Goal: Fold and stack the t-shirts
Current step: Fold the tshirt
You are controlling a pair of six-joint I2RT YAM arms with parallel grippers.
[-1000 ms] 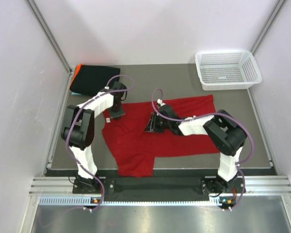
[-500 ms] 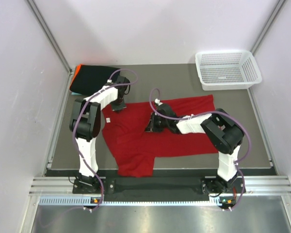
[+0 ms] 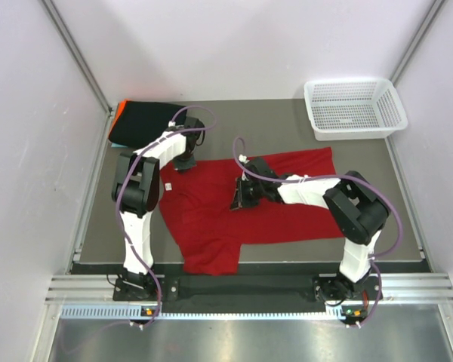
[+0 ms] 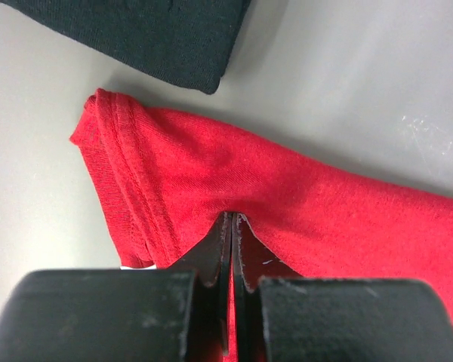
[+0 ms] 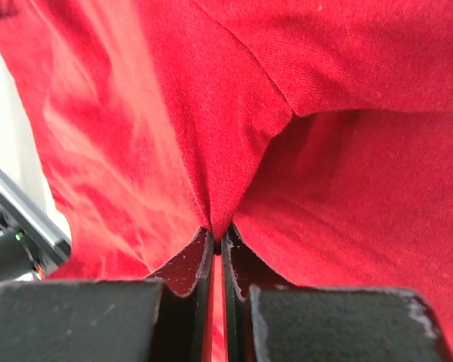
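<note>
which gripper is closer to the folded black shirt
Left. The left gripper pinches the red t-shirt by the shoulder, just beside the black t-shirt at its near corner. The right gripper grips the red t-shirt mid-body, farther right and nearer the arm bases.

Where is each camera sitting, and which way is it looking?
Top: high up behind the robot, looking down on the table; the left arm and right arm show whole, bases at the bottom.
Left wrist: on the left arm, looking along its shut left pincer at the collar end of the red t-shirt and a corner of the black t-shirt.
Right wrist: on the right arm, looking along its shut right pincer at pinched red cloth.
Shared: all three see the red t-shirt; top and left wrist both see the black one.
</note>
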